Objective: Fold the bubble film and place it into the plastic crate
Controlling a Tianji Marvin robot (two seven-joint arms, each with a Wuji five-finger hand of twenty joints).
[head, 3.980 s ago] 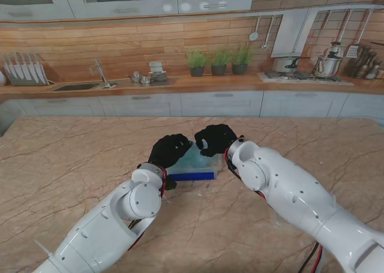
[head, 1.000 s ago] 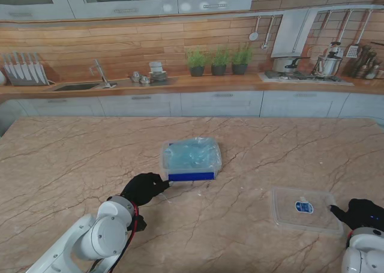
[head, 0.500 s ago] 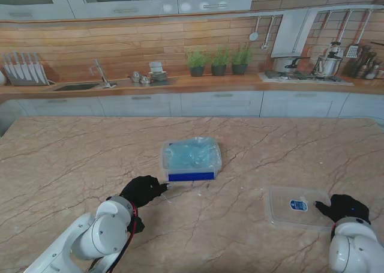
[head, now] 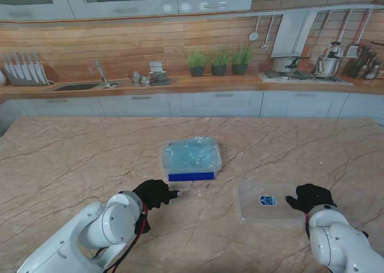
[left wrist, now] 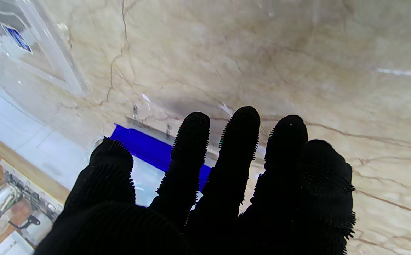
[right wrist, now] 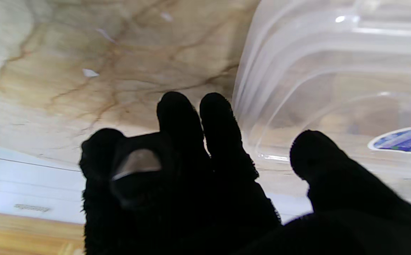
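Sliding leftward across the marble since half a second ago, the clear lid [head: 269,202] is now lying nearer the crate, with my right hand [head: 311,197] travelling along at its right edge. From the stand view I'm seeing the plastic crate [head: 191,158] sitting mid-table with the bubble film [head: 191,153] already bunched inside it, bluish and crumpled, above the blue label strip. My left hand [head: 157,193] is hovering just above the table just nearer to me than the crate's left front corner, touching nothing I can make out.

Left wrist view now: the fingers [left wrist: 191,156] are lying straight and slightly apart, holding nothing, with the blue label strip [left wrist: 145,148] showing beyond them and the lid [left wrist: 32,53] farther off.

Right wrist view: the thumb and fingers [right wrist: 205,131] are spread at the lid [right wrist: 332,81] rim; whether they're pinching it or only pushing it, I can't tell.

I'm judging the folding and placing as done, and the lid is being brought over. Next move is calling for a proper lift of the lid and squaring it over the crate. Film puffing above the rim could be getting in the way; the table around is otherwise giving me room.
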